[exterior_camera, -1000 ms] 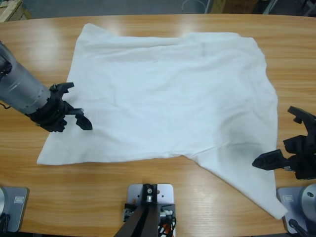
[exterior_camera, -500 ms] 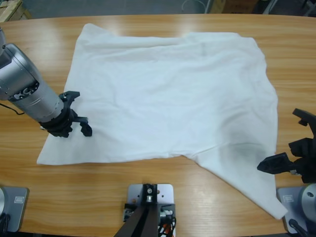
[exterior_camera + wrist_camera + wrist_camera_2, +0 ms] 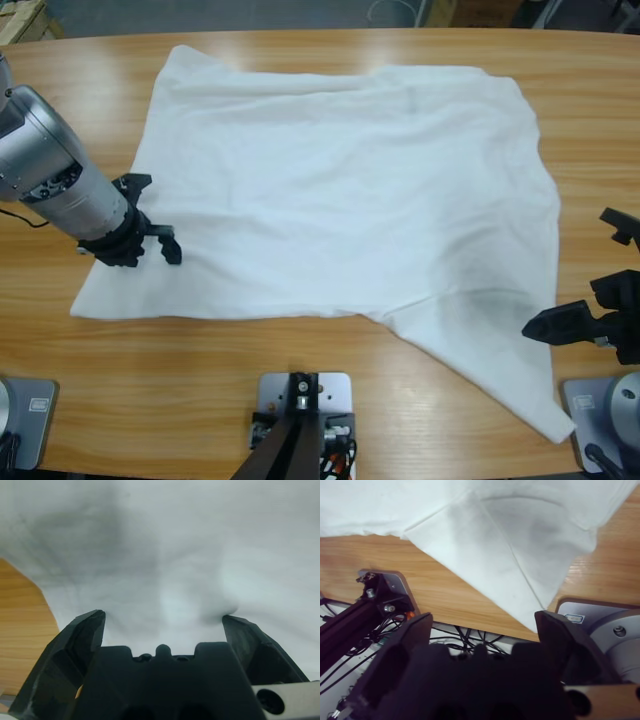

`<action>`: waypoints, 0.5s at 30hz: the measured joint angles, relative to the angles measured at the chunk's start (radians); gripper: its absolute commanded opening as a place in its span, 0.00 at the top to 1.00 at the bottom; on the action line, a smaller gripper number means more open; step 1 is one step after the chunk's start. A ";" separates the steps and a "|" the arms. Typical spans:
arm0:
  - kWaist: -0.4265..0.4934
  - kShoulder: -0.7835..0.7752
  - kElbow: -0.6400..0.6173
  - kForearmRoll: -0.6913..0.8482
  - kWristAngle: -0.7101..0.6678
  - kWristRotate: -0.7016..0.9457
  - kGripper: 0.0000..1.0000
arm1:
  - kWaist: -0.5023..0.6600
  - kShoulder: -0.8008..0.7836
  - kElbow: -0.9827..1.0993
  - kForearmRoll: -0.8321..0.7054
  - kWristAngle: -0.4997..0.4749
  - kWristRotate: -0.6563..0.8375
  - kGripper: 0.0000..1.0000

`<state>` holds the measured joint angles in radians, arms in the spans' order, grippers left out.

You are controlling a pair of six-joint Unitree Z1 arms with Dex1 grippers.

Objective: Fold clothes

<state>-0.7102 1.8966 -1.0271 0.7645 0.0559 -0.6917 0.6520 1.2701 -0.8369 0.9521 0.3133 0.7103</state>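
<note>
One white T-shirt (image 3: 340, 190), the clothes, lies spread flat over most of the wooden table (image 3: 200, 380), with a loose flap running toward the front right corner. My left gripper (image 3: 155, 220) points down onto the shirt's left edge, near its front left corner. In the left wrist view its jaws (image 3: 162, 620) stand open with white fabric (image 3: 200, 540) puckered between the tips. My right gripper (image 3: 572, 280) hovers open just off the shirt's right edge. The right wrist view looks along it (image 3: 485, 622) at the flap (image 3: 510, 540) and holds nothing.
Bare wood (image 3: 20, 610) shows beside the left jaw. The table's front edge (image 3: 460, 590) runs below the flap, with cables and a black frame (image 3: 350, 620) under it. A strip of table stays uncovered in front of the shirt and at both ends.
The left gripper turned downward onto the shirt's edge and shifted slightly left, and the front left corner slid left with it. The right gripper rose slightly, staying beside the shirt.
</note>
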 measured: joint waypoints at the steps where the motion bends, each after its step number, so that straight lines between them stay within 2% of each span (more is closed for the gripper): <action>1: 0.007 0.000 0.000 0.001 0.001 -0.005 0.11 | 0.000 0.000 0.000 0.000 0.000 0.000 0.17; 6: 0.068 0.000 0.000 0.003 0.001 -0.015 0.11 | 0.000 -0.001 0.000 0.000 0.000 0.000 0.17; 15: 0.291 0.007 -0.041 0.045 0.065 0.026 0.11 | 0.000 -0.004 -0.002 0.003 0.000 0.000 0.17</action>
<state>-0.4188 1.9036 -1.0684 0.8093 0.1205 -0.6659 0.6520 1.2660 -0.8386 0.9553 0.3133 0.7103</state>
